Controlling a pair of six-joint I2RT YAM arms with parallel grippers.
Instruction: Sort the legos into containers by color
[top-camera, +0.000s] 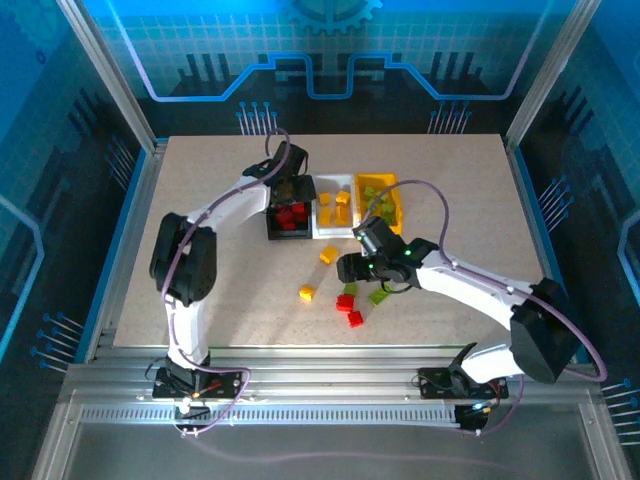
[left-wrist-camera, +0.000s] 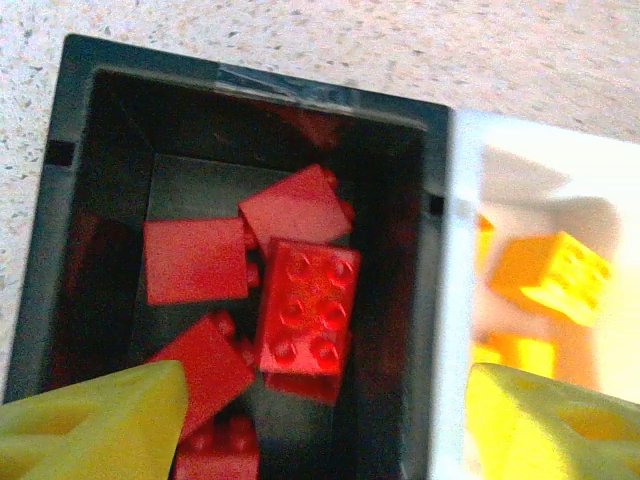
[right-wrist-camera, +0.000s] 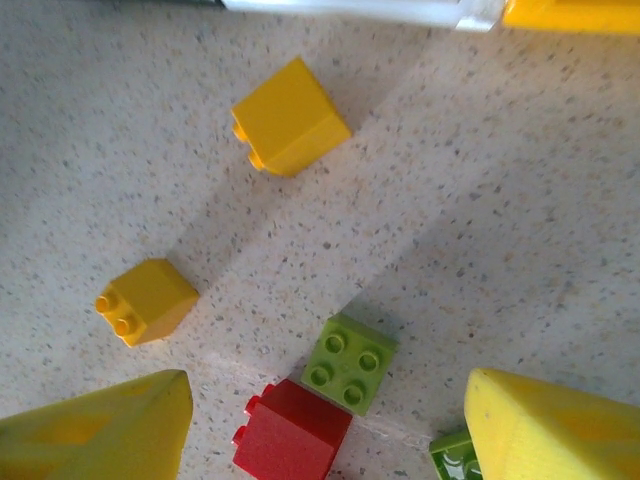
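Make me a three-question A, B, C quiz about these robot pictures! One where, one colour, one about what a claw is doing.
1. Where does the left gripper hang? A over the black bin; B over the yellow bin; C over bare table.
2. What colour are the bricks in the black bin? A green; B red; C yellow.
3. How do the left gripper's jaws stand? A shut on a green brick; B shut on a red brick; C open, holding nothing.
Answers: 1 A, its wrist view looks into it; 2 B, red bricks lie inside; 3 C, its fingers stand wide apart, gripping nothing.
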